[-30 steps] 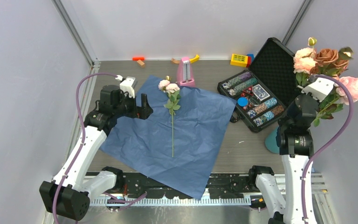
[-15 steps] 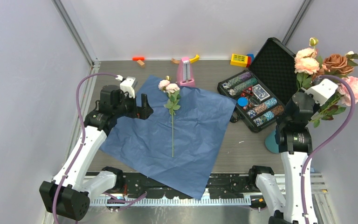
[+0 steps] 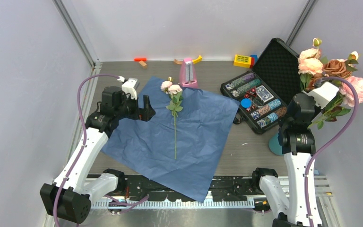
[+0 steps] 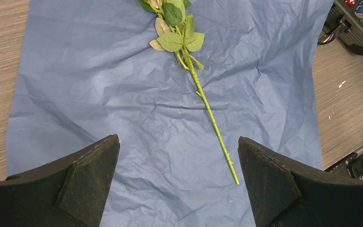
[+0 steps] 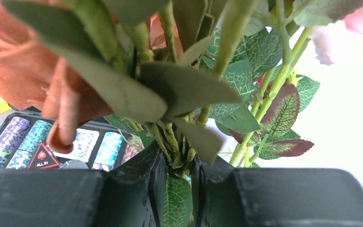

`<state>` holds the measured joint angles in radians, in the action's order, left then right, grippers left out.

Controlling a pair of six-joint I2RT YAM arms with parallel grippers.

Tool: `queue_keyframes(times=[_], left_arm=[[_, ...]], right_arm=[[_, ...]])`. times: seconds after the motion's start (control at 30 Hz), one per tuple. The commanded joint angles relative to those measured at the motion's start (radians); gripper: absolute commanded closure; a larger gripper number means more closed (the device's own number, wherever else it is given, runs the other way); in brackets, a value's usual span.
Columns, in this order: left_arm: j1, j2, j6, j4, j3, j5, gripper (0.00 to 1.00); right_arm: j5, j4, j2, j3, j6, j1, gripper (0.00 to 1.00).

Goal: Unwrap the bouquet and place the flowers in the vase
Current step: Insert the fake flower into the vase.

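Note:
The blue paper (image 3: 170, 142) lies unwrapped and flat on the table, with one long-stemmed flower (image 3: 174, 106) lying on it. My left gripper (image 3: 147, 109) hovers over the paper's left part, open and holding nothing. In the left wrist view, the stem (image 4: 203, 92) runs across the paper (image 4: 99, 85) toward my right fingertip, apart from the open left gripper (image 4: 178, 142). My right gripper (image 5: 177, 158) is shut on the green stems (image 5: 170, 135) of a bunch of pink and peach flowers (image 3: 333, 71). It holds them high at the right. The teal vase (image 3: 275, 143) stands below, mostly hidden by the arm.
An open black case of poker chips (image 3: 260, 101) sits right of the paper. A pink metronome (image 3: 188, 73) stands at the paper's far edge. Small toys lie along the back wall: a yellow block (image 3: 242, 60) and an orange piece (image 3: 140, 60). Walls close in on both sides.
My right wrist has turned and shifted a little, and the bunch of flowers swayed with it. The left arm, the paper and the single flower have not moved.

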<state>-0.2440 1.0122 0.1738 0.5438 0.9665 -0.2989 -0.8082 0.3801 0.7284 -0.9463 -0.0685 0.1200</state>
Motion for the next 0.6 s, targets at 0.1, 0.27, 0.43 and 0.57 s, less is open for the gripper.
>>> queue_keyframes(times=[0.1,0.27,0.43,0.57], left_arm=[[-0.005,-0.016,-0.015,-0.012,0.000,-0.018,0.00],[-0.005,-0.017,-0.016,-0.011,-0.001,-0.020,0.00],[-0.006,-0.018,-0.016,-0.012,-0.001,-0.020,0.00],[-0.006,-0.019,-0.017,-0.012,-0.001,-0.021,0.00]], right_arm=[[0.018,-0.013,-0.030,0.009,-0.029,0.004,0.68],[0.044,0.000,-0.037,0.009,-0.045,0.003,0.63],[0.077,0.017,-0.055,0.011,-0.063,0.003,0.54],[0.114,0.041,-0.073,0.010,-0.073,0.003,0.40]])
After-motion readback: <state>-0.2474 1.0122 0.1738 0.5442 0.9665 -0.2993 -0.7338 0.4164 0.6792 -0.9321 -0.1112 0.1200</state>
